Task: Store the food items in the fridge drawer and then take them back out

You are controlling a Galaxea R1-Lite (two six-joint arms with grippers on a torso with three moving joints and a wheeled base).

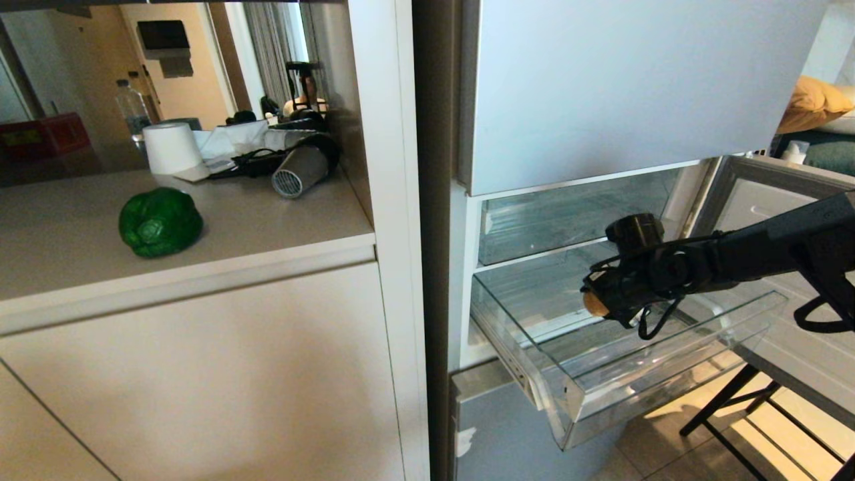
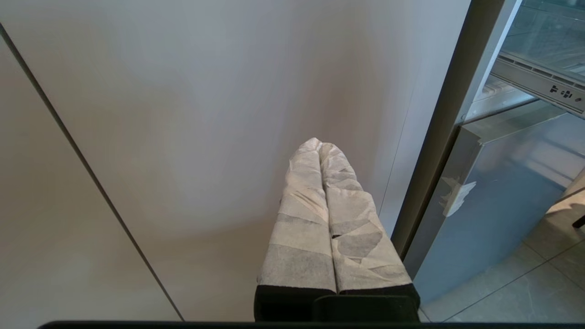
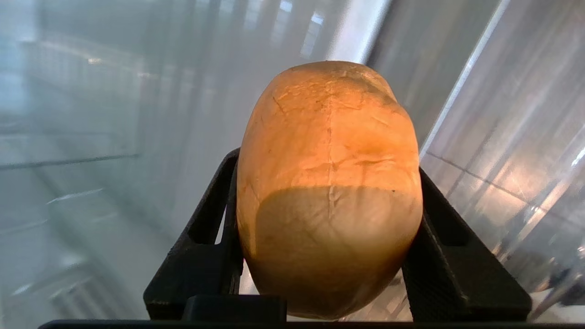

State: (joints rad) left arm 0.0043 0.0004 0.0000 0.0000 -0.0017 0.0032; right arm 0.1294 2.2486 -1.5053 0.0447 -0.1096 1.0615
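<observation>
My right gripper [image 1: 596, 302] reaches in from the right over the pulled-out clear fridge drawer [image 1: 574, 394] and is shut on the tan-yellow potato [image 3: 328, 183], which fills the space between its black fingers [image 3: 215, 228]. In the head view only a sliver of the potato [image 1: 594, 304] shows at the gripper's tip, above the drawer's inside. The green bell pepper [image 1: 160, 222] lies on the beige counter [image 1: 267, 227] to the left of the fridge. My left gripper [image 2: 319, 142], with white-wrapped fingers pressed together, hangs in front of a beige cabinet door, empty.
A paper roll [image 1: 172, 148], a hair dryer [image 1: 300, 170], cables and a water bottle [image 1: 132, 110] crowd the back of the counter. The upper fridge door [image 1: 601, 87] is closed above the drawer. A black stand's legs [image 1: 728, 401] stand on the floor at lower right.
</observation>
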